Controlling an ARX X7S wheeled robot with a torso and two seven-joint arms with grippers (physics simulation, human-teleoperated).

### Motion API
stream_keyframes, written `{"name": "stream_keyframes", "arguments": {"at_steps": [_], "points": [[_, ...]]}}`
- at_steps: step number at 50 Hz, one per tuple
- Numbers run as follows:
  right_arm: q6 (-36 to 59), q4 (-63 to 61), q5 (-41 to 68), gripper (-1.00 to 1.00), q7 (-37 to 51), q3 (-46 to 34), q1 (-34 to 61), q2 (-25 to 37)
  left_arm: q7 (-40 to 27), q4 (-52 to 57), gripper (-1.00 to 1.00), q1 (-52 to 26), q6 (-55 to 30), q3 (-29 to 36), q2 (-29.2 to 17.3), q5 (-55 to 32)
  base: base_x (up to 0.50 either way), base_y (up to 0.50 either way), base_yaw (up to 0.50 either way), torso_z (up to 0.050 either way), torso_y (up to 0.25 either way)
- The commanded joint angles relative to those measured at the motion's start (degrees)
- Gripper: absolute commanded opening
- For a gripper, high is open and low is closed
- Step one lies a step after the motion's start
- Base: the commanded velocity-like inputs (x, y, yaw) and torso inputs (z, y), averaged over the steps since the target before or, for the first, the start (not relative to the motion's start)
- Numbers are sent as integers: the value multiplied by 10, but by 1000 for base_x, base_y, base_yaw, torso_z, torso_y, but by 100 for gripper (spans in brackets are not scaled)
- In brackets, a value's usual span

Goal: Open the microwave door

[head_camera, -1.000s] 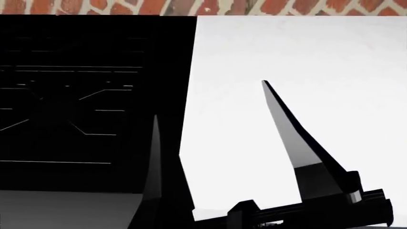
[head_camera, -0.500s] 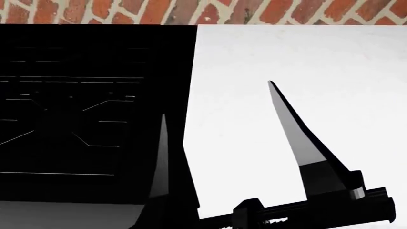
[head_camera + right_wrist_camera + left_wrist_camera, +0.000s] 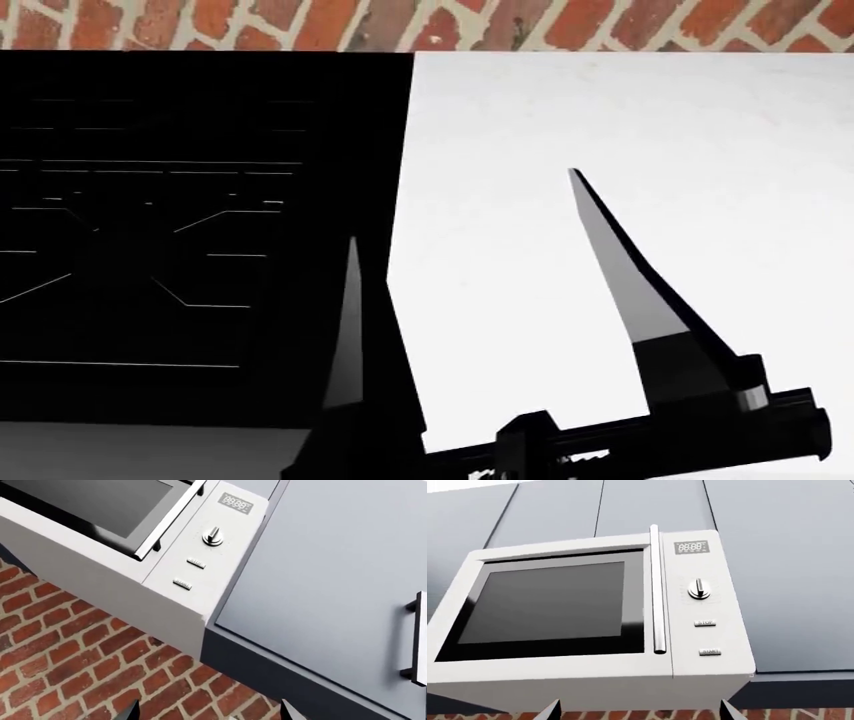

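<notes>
The white microwave [image 3: 594, 680] has a dark glass door [image 3: 547, 602] that sits shut and a vertical silver bar handle [image 3: 656, 590]. Beside the handle are a display, a knob [image 3: 698, 589] and two buttons. My left gripper [image 3: 640, 709] is open below the microwave, well short of it, with only its fingertips showing. My right gripper [image 3: 208, 710] is open too, off to the panel side of the microwave [image 3: 100, 570] and clear of the handle [image 3: 170, 522]. One open gripper [image 3: 463, 206] fills the lower head view; I cannot tell which arm it is on.
Grey cabinet panels [image 3: 787, 555] stand behind and beside the microwave. One cabinet door carries a bar handle [image 3: 415, 640]. A brick wall [image 3: 80, 650] runs under the microwave. The head view shows a black lined panel [image 3: 160, 250] beside a white surface [image 3: 641, 130].
In the head view the gripper's fingers have crept slightly to the right. The brick strip along the top grew a second ago, then held.
</notes>
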Motion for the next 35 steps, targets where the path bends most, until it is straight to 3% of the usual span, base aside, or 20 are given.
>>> {"name": "stream_keyframes", "arguments": {"at_steps": [1,2,3,5,7,18,29,35], "points": [[-8,18,11,100,9,12,-11,13,-9,-38,100,-45,-29,-22,-24,-24,0,0,0,50,10],[-12,22,18,100,13,20,-18,16,-5,-49,100,-60,-40,-21,-26,-28,0,0,0,50,10],[-66,98,40,100,45,36,-86,43,53,-135,100,-146,-123,-2,7,-100,0,0,0,0,0],[-93,138,51,100,58,36,-107,50,63,-195,100,-318,-143,-2,27,-123,0,0,0,0,0],[-120,173,62,100,72,35,-128,54,80,-257,100,-401,-147,10,43,-115,0,0,0,0,0],[-136,233,90,100,78,35,-141,59,136,-427,100,-580,-145,35,94,-102,0,0,0,0,0],[-141,261,94,100,78,23,-137,58,168,-497,100,-662,-154,46,129,-117,0,0,0,0,0],[-143,271,97,100,77,19,-135,59,218,-648,100,-732,-116,76,165,-87,0,0,0,0,0]]}}
